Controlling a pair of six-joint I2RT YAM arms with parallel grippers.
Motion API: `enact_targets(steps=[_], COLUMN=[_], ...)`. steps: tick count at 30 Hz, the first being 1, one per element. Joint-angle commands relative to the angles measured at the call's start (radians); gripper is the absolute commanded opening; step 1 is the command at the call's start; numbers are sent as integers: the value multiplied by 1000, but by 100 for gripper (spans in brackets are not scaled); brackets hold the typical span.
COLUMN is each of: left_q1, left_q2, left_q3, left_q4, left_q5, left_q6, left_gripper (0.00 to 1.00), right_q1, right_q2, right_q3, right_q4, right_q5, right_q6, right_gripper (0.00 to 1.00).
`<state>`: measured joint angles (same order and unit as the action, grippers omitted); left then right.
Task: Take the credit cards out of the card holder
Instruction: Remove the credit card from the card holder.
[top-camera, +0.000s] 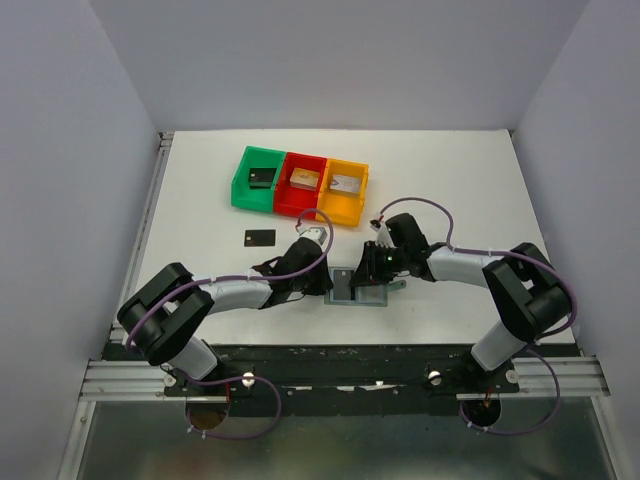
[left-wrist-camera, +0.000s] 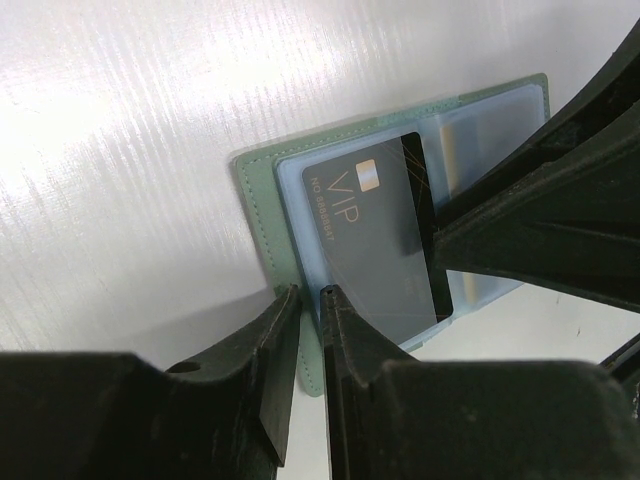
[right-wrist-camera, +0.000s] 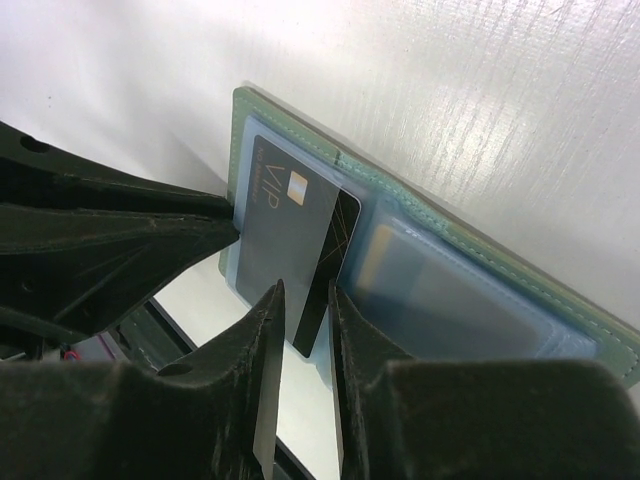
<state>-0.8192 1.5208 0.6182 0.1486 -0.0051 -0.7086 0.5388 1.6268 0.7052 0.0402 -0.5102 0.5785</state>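
Grey-green stitched covers and pale blue clear pockets make the card holder a soft, floppy thing. It lies open on the white counter, on the arms' side of the orange bin and well apart from it. Being so light, it would probably drag along with any card pulled from it, so it needs pinning. The left claw is placed to see to that, its jaws standing narrow and part open astride the cover's outer edge. The right claw is narrow too, and stands part open at the protruding end of the black VIP card, which sticks partway out of its pocket.

That card looks thin, stiff, light and glossy, so it is likely slippery between the pads. The sensible hold is with the flat faces pressed at the exposed end. The pull should run straight along the pocket, since a twist could wedge the corners in the plastic or lift the whole holder.

The neighbouring pocket looks empty.

A loose black card lies flat on the counter, left of the orange bin and somewhat nearer the arms.
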Motion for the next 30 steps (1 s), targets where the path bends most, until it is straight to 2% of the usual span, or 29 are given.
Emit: enact_targets(steps=[1,8,15,30], left_q1=[2,2,0,2], left_q2=[22,27,27,27], left_q3=[-25,-31,-32,-34], left_q4=[-32,-29,-26,-17], left_q5=[-13,-15,-15,-10], left_q6=[-8,-9,-12,-12], left_gripper=[30,30,30,29], right_q1=[-7,-7,-7,-7], right_q2=[13,8,-22,22], right_q3=[-13,-16,-23,-9], right_q4=[24,1,3,7], right_q5=[-28,9,9,-19], right_q6=[6,3,6,4], right_gripper=[32,33,39,39])
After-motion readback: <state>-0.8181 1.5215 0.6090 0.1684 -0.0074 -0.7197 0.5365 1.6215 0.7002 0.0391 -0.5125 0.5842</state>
